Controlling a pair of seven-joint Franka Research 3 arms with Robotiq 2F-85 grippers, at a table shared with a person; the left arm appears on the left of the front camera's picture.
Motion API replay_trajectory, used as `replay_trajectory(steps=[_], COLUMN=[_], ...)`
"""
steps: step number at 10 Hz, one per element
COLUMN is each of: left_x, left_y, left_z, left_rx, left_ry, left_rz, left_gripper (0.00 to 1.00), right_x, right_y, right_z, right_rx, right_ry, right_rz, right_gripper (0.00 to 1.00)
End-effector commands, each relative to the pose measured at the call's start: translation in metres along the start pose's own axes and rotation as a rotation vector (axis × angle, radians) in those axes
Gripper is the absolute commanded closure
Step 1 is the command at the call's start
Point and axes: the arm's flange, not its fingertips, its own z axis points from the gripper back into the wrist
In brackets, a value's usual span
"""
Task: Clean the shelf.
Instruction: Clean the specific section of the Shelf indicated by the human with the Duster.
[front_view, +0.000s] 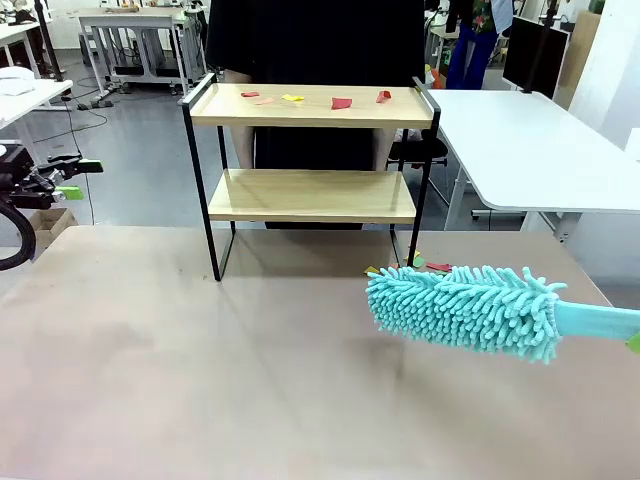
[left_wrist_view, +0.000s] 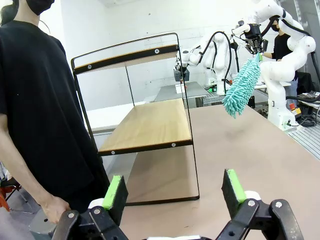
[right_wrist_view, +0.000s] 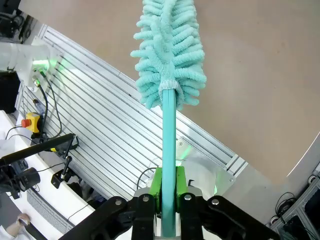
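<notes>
Over bare table (front_view: 200, 350) near shelf (front_view: 310, 121), duster (front_view: 460, 310) clamped in right fingers (right_wrist_view: 156, 189), left fingers (left_wrist_view: 114, 192) spread

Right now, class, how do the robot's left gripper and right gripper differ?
The left gripper is open and empty; the right gripper is shut on the teal duster. The left gripper faces the shelf; the right gripper faces the table. Both have green pads.

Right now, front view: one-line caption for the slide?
Teal duster hovers above the table in front of the two-tier shelf, coloured scraps on its top board, person in black standing behind.
</notes>
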Motion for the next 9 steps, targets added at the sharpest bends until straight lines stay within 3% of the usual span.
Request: replay_trajectory(steps=[1,9], left_x=[0.0020,0.0020], left_y=[-0.0009,-0.0009], left_z=[-0.0001,-0.0001], left_rx=[-0.006,-0.006], left_ry=[0.004,0.004], left_rz=[-0.012,-0.012], left_gripper=[0.00,0.00], right_x=[-0.0012,-0.0012], right_y=[0.0005,0.0005], right_z=[0.0021,0.0021], right_rx=[0.014,0.014], right_ry=[-0.007,-0.007], right_rz=[0.021,0.021], right_gripper=[0.87,0.87])
